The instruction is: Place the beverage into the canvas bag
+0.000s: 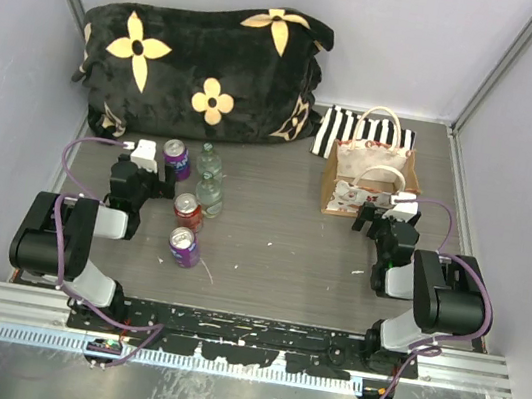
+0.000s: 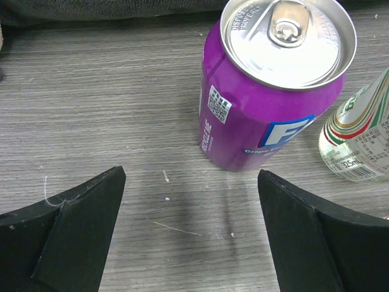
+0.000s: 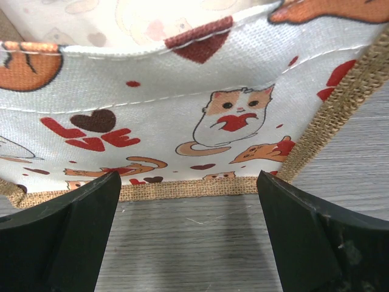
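Behind the canvas bag [image 1: 345,177], black-and-white striped cloth [image 1: 333,129], mostly hidden.

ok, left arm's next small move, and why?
Probably ease the left gripper forward and a little right. Its jaws are open and empty. In the wrist view the purple can stands upright just ahead, off-centre to the right, close beside a bottle. Centring first should let the fingers straddle the can without clipping it.
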Controlling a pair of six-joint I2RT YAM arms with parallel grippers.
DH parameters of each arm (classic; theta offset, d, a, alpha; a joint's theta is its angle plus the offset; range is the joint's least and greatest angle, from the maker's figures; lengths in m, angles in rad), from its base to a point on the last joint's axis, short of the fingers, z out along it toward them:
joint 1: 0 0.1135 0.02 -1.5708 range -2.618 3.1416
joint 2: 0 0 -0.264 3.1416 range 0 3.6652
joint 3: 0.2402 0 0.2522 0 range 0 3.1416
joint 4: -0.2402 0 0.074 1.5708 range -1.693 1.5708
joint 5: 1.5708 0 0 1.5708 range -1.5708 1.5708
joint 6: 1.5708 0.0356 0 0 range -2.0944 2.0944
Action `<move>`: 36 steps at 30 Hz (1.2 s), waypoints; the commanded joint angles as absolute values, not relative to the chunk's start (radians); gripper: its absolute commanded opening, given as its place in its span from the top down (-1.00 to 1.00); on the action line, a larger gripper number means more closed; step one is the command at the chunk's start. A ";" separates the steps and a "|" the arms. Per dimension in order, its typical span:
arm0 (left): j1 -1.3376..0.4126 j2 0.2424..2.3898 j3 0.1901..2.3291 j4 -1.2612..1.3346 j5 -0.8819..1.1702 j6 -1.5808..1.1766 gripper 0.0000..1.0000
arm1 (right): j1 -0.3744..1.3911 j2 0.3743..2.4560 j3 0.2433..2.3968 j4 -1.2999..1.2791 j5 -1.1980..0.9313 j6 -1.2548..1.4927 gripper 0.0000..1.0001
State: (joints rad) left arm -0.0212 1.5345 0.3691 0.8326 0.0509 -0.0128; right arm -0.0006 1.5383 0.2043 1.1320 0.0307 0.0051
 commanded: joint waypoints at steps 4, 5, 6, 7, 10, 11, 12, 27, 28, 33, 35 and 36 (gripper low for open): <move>-0.017 1.543 0.376 0.893 0.035 -0.015 -0.96 | 0.005 1.540 0.231 1.183 0.025 -0.006 -1.00; -0.017 1.543 0.376 0.892 0.035 -0.015 -0.96 | 0.004 1.540 0.230 1.183 0.025 -0.007 -1.00; -0.017 1.543 0.375 0.892 0.036 -0.015 -0.96 | 0.005 1.539 0.230 1.184 0.025 -0.006 -1.00; -0.017 1.542 0.375 0.893 0.035 -0.015 -0.96 | 0.004 1.540 0.230 1.184 0.025 -0.006 -1.00; -0.016 1.546 0.378 0.891 0.036 -0.014 -0.96 | 0.005 1.540 0.231 1.182 0.024 -0.006 -1.00; -0.017 1.543 0.377 0.893 0.038 -0.013 -0.96 | 0.005 1.536 0.228 1.187 0.028 -0.006 -1.00; -0.017 1.539 0.373 0.896 0.038 -0.012 -0.96 | 0.005 1.523 0.227 1.188 0.038 0.001 -1.00; -0.015 0.749 0.465 0.054 0.144 -0.061 -0.96 | 0.004 0.747 0.384 0.032 0.158 0.379 -1.00; -0.016 0.703 0.479 -0.003 0.164 -0.057 -0.96 | 0.003 0.701 0.396 -0.012 0.165 0.394 -1.00; -0.017 0.569 0.571 -0.217 0.236 -0.052 -0.96 | 0.003 0.593 0.532 -0.169 0.207 0.491 -0.96; -0.016 0.553 0.615 -0.275 0.268 -0.054 -0.96 | 0.003 0.617 0.635 -0.226 0.248 0.551 -0.92; -0.016 0.551 0.636 -0.299 0.279 -0.056 -0.96 | 0.003 0.640 0.704 -0.269 0.257 0.586 -0.92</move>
